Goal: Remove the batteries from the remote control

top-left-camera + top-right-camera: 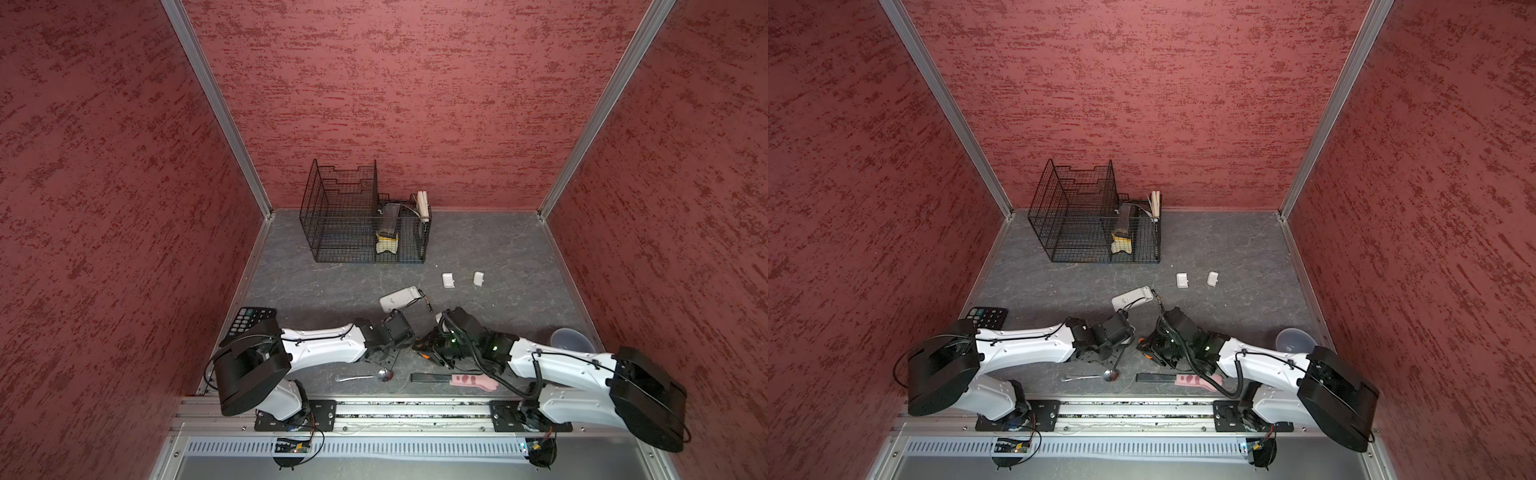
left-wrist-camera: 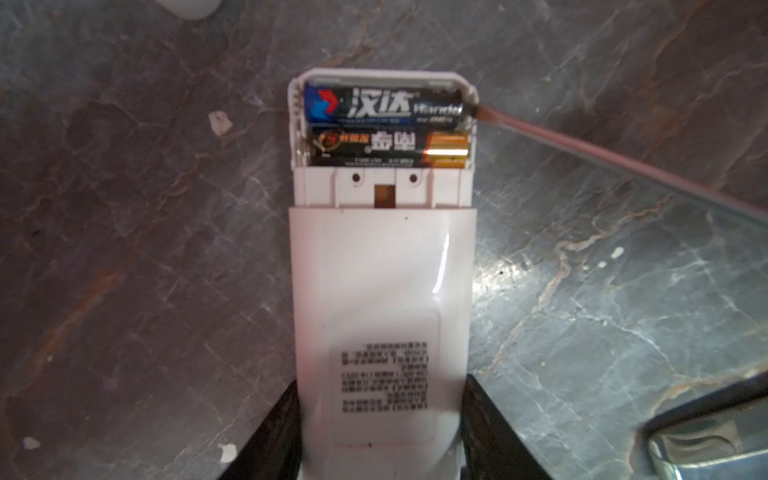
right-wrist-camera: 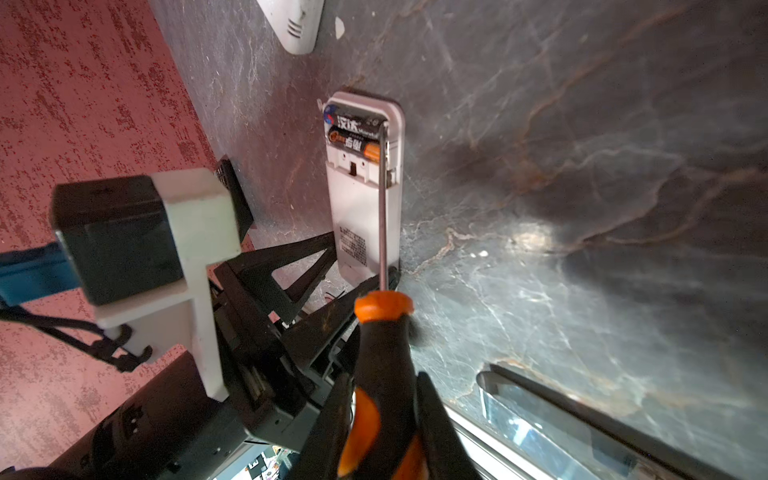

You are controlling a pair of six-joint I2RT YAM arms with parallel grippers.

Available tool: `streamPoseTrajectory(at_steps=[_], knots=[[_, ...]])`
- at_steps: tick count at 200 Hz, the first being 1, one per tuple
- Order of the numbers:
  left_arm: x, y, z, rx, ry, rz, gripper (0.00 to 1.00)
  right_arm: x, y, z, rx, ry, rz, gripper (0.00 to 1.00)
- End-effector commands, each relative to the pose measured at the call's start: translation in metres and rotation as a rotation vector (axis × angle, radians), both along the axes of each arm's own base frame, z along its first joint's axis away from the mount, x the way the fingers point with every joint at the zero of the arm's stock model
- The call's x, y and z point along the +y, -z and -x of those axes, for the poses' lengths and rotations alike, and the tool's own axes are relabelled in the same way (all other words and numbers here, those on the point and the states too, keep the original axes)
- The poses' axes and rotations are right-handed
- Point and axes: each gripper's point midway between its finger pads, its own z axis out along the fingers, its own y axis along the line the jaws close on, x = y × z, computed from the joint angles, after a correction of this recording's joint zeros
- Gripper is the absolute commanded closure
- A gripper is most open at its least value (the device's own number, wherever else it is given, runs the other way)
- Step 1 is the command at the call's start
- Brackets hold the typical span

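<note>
Presently, remote control [image 2: 381, 270] clamped by left gripper [image 2: 381, 415]; two batteries [image 2: 382, 129] seated in its open bay, upper centre of frame. Pinched by right gripper [image 3: 384, 419], the screwdriver [image 3: 384, 340] is set at the upper cell's end. Hard levering: cell could be flung, or tip slipped off.

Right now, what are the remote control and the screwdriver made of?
The remote control: probably plastic, white and glossy; a bright glare streak runs down it. The screwdriver: thin shaft looks like bare metal; the orange-and-black handle seems plastic or rubber.
</note>
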Motion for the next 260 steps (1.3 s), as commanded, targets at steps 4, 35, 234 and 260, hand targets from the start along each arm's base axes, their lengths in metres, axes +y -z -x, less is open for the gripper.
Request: streamPoseTrajectory(at_steps=[4, 35, 234, 260], knots=[[-0.001, 0.014, 0.005, 0.019, 0.038, -0.025, 0.65, 0.002, -0.002, -0.003, 0.020, 0.045, -0.024, 1.00], [-0.001, 0.015, 0.006, 0.020, 0.040, -0.028, 0.65, 0.006, -0.003, -0.005, 0.013, 0.044, -0.043, 1.00], [-0.003, 0.016, 0.007, 0.018, 0.053, -0.034, 0.67, 0.032, -0.044, -0.018, -0.102, -0.006, -0.177, 1.00], [-0.004, 0.016, 0.007, 0.018, 0.055, -0.036, 0.67, 0.031, -0.048, -0.018, -0.111, -0.005, -0.176, 1.00]])
